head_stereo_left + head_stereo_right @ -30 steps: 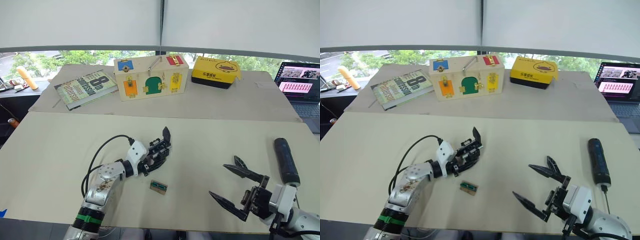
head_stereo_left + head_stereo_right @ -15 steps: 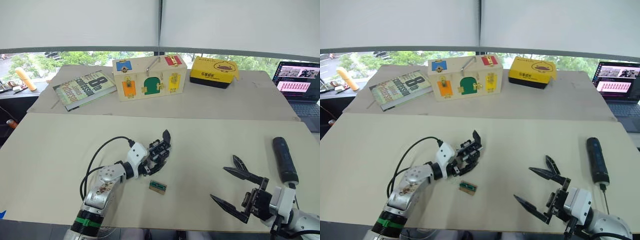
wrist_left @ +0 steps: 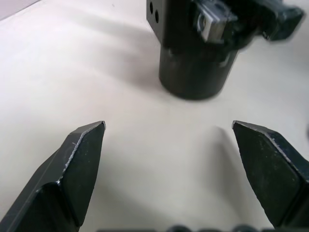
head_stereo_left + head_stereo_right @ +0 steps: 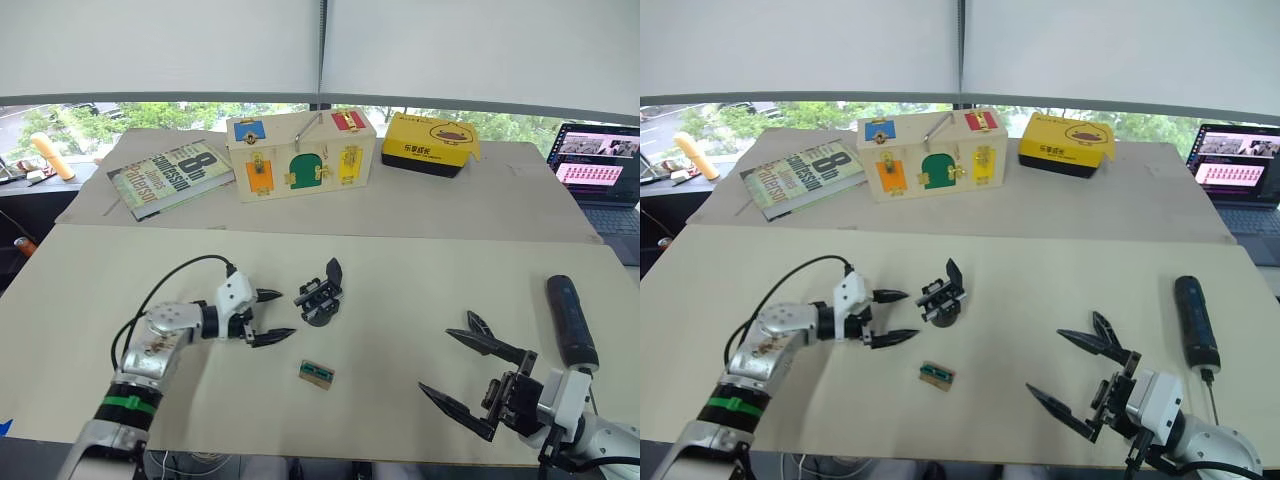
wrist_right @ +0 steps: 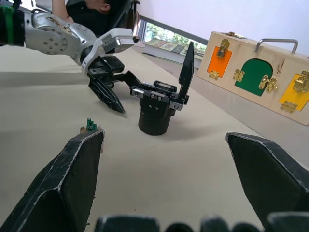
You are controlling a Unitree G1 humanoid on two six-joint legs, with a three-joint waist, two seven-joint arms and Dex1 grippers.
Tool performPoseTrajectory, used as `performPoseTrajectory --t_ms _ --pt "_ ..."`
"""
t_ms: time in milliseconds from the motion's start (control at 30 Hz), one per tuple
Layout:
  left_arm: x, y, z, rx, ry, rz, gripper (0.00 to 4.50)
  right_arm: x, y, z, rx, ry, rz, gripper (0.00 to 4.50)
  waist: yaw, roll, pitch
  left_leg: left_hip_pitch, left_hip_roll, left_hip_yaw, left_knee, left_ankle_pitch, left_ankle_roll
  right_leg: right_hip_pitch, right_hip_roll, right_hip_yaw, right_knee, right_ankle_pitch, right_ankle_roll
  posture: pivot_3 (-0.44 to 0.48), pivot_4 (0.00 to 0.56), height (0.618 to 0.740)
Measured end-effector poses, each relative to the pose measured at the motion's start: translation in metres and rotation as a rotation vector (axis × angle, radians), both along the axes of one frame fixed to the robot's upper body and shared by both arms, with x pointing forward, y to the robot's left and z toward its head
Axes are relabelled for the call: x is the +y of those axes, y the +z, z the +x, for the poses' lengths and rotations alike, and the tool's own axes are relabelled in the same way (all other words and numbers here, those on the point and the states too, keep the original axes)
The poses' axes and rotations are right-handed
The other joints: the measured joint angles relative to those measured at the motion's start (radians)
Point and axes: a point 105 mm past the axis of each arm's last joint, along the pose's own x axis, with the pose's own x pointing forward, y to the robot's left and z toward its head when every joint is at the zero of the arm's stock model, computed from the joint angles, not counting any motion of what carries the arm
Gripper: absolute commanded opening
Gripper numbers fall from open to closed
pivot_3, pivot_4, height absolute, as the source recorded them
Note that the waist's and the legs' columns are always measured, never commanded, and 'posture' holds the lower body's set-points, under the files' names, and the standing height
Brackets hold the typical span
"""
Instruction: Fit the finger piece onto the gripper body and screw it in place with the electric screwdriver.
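Both grippers spread wide, holding nothing.
Left gripper sat near the upright gripper body; right gripper rested beside the electric screwdriver.

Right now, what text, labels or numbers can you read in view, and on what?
"8th CONFESSION", large cover lettering on the book; its smaller lines are too blurred to read.
Yellow box: a black printed line and a round logo, too small to read.
Laptop screen: pink panels, text unreadable.
Electric screwdriver: dark blue label, unreadable.
Wooden latch box: no text.

Beige table beneath blinds, apparently daylit.
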Motion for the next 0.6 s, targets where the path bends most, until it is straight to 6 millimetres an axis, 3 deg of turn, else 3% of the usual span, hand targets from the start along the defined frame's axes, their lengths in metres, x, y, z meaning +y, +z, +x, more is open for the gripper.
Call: performPoseTrajectory --t_ms 233,600 --pt "-0.031 -0.002 0.011 -0.013 -0.220 -0.059 4.45 0.000 -0.001 -0.002 0.007 0.003 -0.005 4.50 0.000 0.000 0.000 -0.001 -0.001 0.000 0.003 0.000 0.000 0.002 0.001 -0.001 0.000 0.000 0.001 0.000 0.150 0.740" --pt "-0.052 -0.009 0.018 -0.017 -0.358 -0.018 4.45 0.000 0.001 -0.006 0.008 -0.004 -0.012 4.50 -0.012 -0.001 0.001 0.000 0.000 -0.001 0.003 0.000 0.001 0.002 0.001 -0.001 0.000 0.000 0.001 0.000 0.150 0.740"
